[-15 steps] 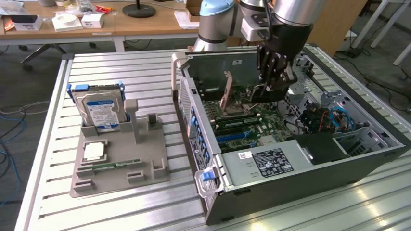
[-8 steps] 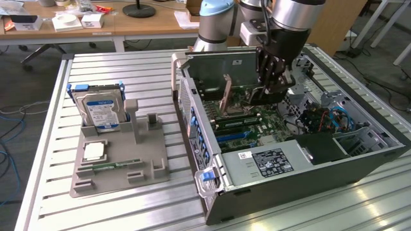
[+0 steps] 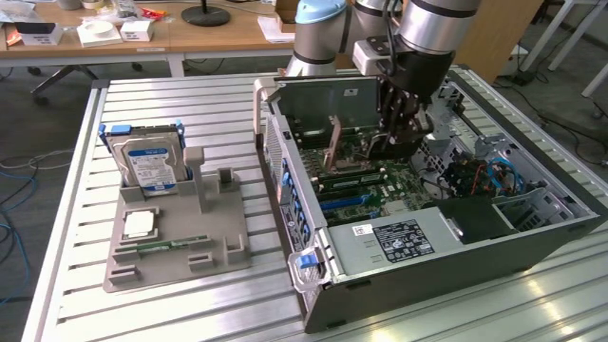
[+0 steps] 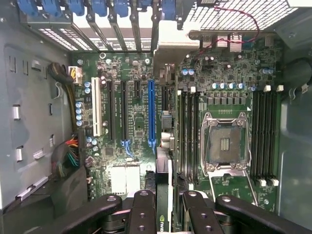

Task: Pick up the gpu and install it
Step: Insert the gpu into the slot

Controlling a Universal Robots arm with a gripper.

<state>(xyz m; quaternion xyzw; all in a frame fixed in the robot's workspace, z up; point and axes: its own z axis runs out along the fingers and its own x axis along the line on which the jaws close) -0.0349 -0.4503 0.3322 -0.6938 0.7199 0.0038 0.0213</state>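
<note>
- Wrist view: our gripper [image 4: 165, 197] is clamped on the gpu [image 4: 164, 168]. The thin card is seen edge-on, running out from between the black fingers [image 4: 144, 209] over the motherboard [image 4: 131, 165]. It sits just beside the long blue expansion slot [image 4: 151, 114] and, as far as we can tell, is not seated in it.
- Exterior view: the gripper [image 3: 404, 139] hangs inside the open computer case [image 3: 456, 285], which lies on its side on the slatted bench [image 3: 171, 100], toward the exterior view's right edge.
- We judge the card light, stiff and fragile. It is best held by its flat faces, away from the contact edge, and a slight tilt could bind it in a slot.
- Close neighbours crowd the card: the memory slots [image 4: 187, 131] and the bare CPU socket [image 4: 224, 144] on one side, the white slot [image 4: 96, 107] beyond the blue one on the other.
- The power cables [image 4: 68, 156] and a red wire [image 4: 234, 19] lie away from the card. We think the blue-latched bracket bays [image 4: 97, 7] are the tight spot.
- A grey parts tray [image 3: 171, 242] holding an upright hard drive [image 3: 147, 160] stands well apart, toward the bench's edge at the exterior view's left.
</note>
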